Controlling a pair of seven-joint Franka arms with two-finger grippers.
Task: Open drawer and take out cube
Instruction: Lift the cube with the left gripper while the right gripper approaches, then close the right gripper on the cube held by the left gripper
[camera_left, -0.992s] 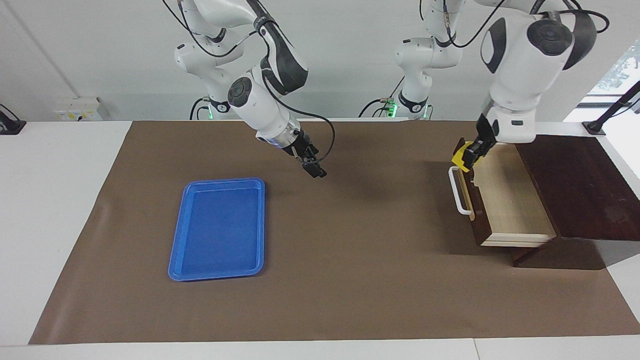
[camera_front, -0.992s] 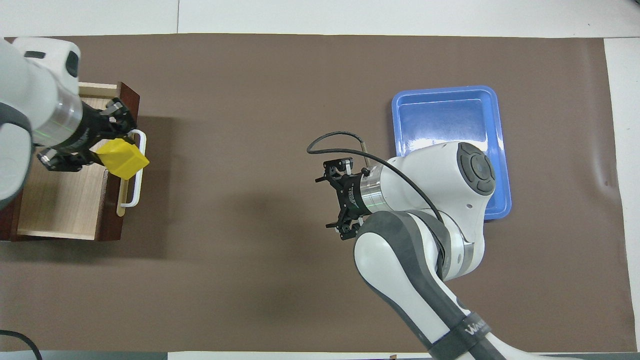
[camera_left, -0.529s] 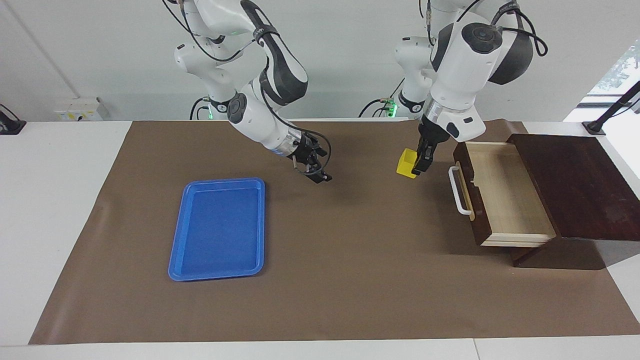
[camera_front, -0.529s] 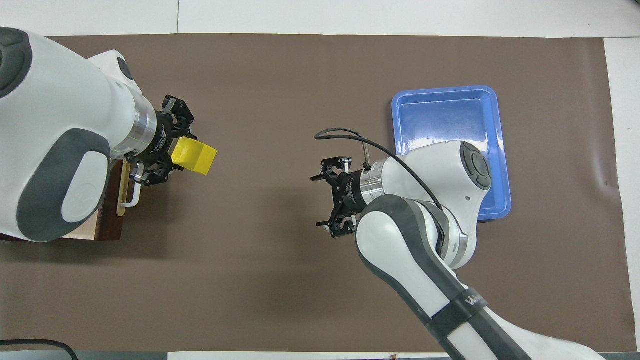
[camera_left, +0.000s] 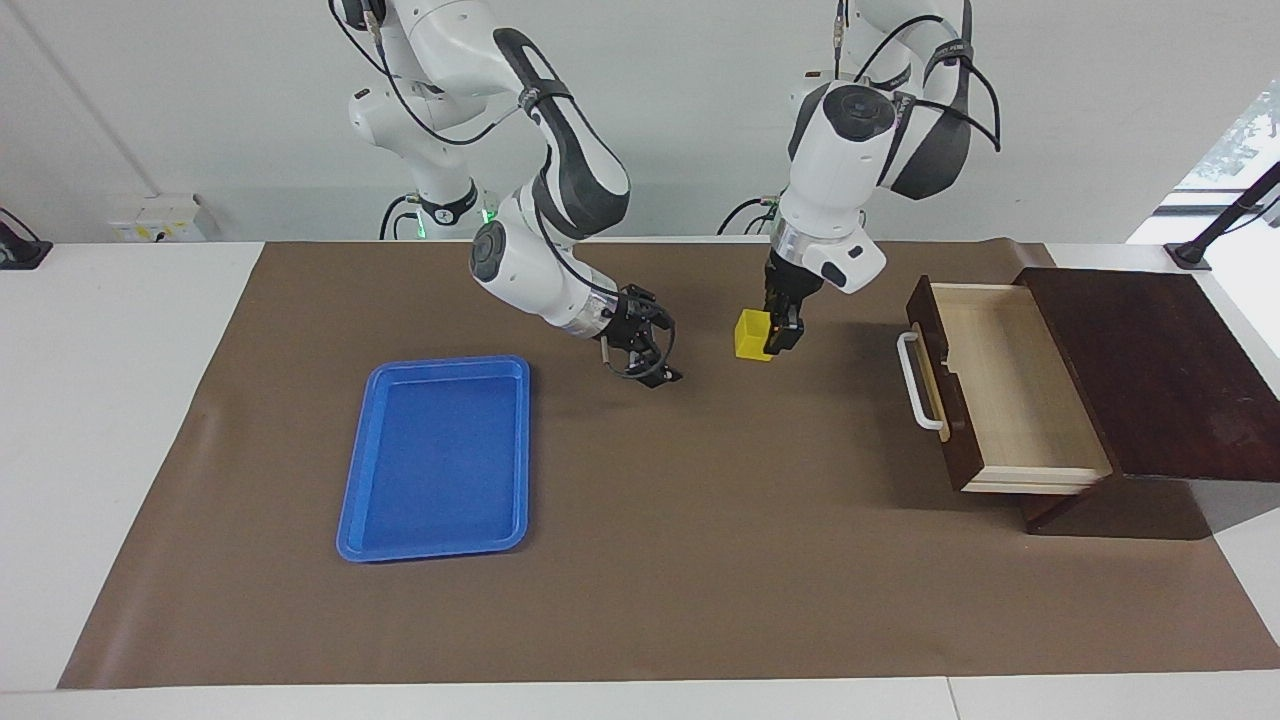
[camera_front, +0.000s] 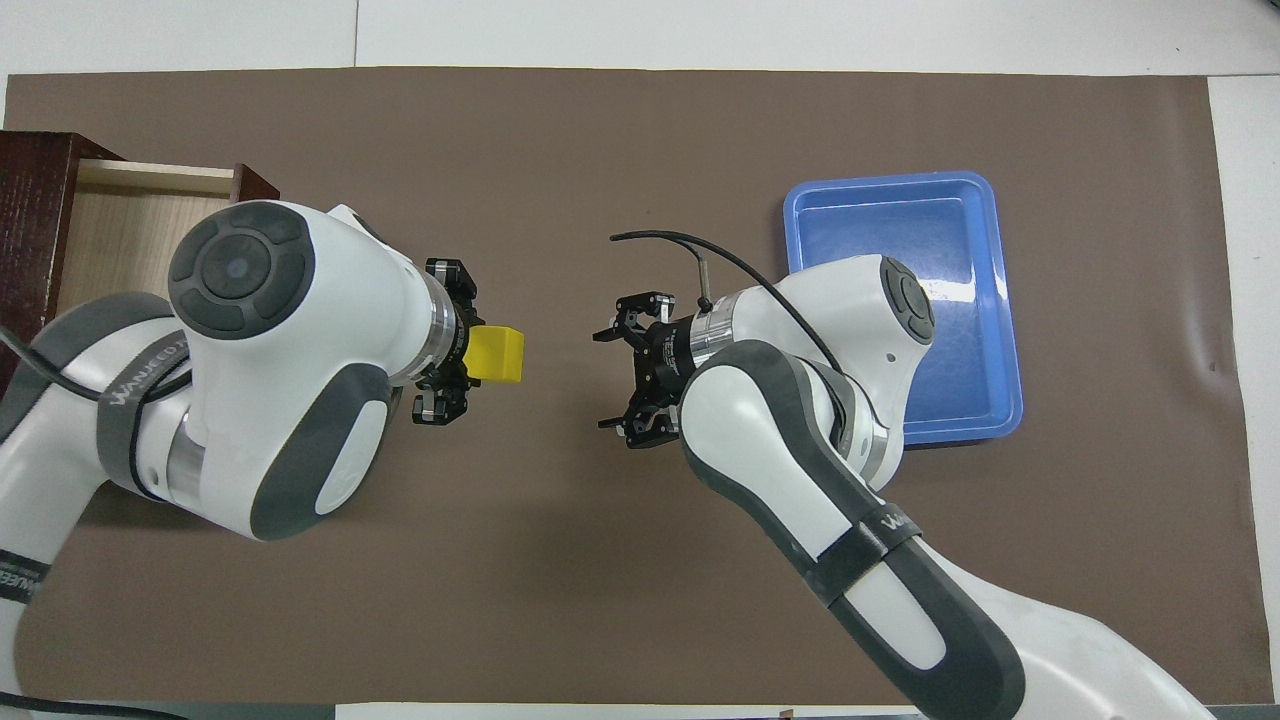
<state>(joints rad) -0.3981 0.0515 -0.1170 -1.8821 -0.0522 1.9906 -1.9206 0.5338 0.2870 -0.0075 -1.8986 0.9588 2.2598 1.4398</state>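
Cube (camera_left: 751, 334) is out of the drawer (camera_left: 1000, 385) and pinched in the left gripper (camera_left: 778, 335), up in the air over the brown mat (camera_left: 700, 560) around the middle of the table. Drawer stands pulled open at the left arm's end, its pale interior bare. Right gripper (camera_left: 652, 356) hangs over the mat between the cube and the blue tray (camera_left: 440, 455), fingers spread wide, pointed toward the cube and well short of touching it. Judgement: the step in hand looks like a hand-over between arms, with the tray a likely place to set the cube down. To do it well, the left arm should present the cube level, with two free faces square to the right gripper. The right gripper should take it on the faces the left fingers do not cover, and the left should let go only once that grip is firm. Risk: the cube twists or drops if both release and closure overlap badly. Approach should be slow and in line.
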